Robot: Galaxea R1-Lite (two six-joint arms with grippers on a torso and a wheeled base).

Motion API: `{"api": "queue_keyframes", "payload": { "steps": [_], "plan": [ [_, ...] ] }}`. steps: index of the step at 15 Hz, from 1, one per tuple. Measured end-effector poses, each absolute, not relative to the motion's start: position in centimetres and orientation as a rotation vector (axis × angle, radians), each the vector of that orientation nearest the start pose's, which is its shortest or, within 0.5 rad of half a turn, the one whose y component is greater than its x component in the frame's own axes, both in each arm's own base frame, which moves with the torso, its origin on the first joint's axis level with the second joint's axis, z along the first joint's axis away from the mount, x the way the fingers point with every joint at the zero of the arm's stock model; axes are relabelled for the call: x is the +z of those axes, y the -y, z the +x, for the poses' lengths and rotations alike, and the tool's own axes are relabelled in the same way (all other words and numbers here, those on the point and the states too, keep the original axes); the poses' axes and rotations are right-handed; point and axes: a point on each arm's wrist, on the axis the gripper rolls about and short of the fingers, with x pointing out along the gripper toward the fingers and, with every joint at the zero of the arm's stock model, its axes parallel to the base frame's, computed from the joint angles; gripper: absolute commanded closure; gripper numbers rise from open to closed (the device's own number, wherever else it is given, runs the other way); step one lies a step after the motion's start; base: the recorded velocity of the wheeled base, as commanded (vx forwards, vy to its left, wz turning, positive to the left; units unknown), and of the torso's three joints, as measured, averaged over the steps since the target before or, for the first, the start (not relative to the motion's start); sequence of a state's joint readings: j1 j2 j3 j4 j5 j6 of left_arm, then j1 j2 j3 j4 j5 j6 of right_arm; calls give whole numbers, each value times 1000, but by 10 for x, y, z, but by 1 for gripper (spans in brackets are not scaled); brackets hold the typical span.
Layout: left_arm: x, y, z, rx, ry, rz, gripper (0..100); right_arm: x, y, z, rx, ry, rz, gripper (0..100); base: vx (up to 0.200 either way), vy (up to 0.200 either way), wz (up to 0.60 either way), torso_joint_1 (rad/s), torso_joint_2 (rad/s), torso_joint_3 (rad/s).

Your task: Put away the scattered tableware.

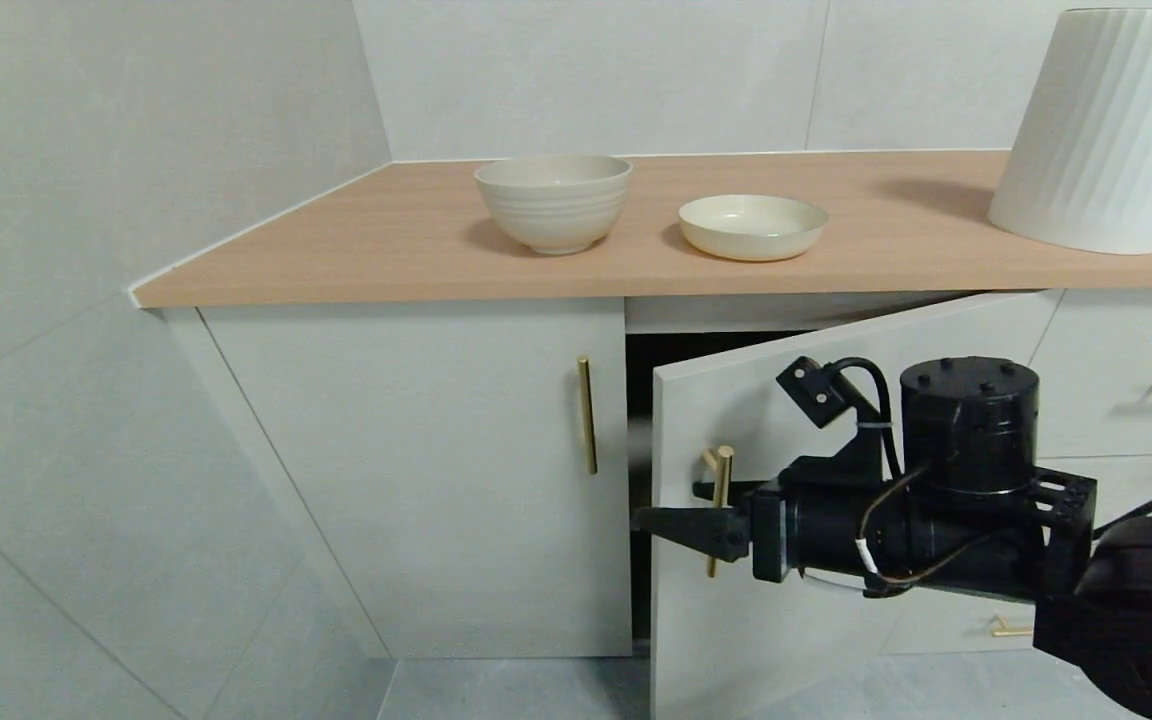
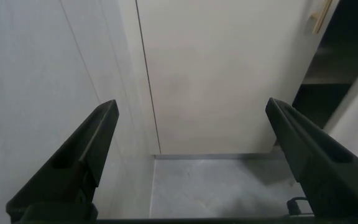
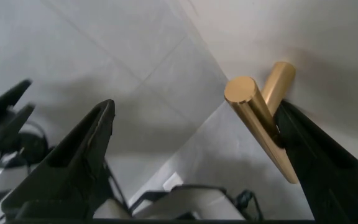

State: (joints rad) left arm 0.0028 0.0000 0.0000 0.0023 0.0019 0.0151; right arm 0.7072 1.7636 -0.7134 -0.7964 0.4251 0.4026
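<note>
Head view: right pincer (image 1: 674,506), fingers apart, straddles the half-open door's (image 1: 736,640) handle (image 1: 722,490), presumably opening cupboard access for the table's (image 1: 386,250) bowl (image 1: 554,200) and dish (image 1: 752,226).

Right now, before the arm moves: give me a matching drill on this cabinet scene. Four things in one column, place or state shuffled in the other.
Things
1. ribbed bowl
2. shallow dish
3. left cabinet door
4. right cabinet door

Place or state
A. swung partly open
B. shut
C. on the counter, nearest the wall corner on the robot's left
D. on the counter, between the bowl and the white fluted container

Pairs: 1-C, 2-D, 3-B, 4-A
</note>
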Motion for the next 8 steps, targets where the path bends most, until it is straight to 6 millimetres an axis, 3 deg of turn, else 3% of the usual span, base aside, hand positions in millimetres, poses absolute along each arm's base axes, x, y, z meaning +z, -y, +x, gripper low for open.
{"api": "queue_keyframes", "payload": {
  "steps": [5,8],
  "plan": [
    [77,0,-24,-16,2,25,0,154,-199,209,1090,-453,321,0,0,0,0,0,0,0],
    [97,3,-31,-122,34,21,0,153,-199,206,1099,-453,319,0,0,0,0,0,0,0]
  ]
}}
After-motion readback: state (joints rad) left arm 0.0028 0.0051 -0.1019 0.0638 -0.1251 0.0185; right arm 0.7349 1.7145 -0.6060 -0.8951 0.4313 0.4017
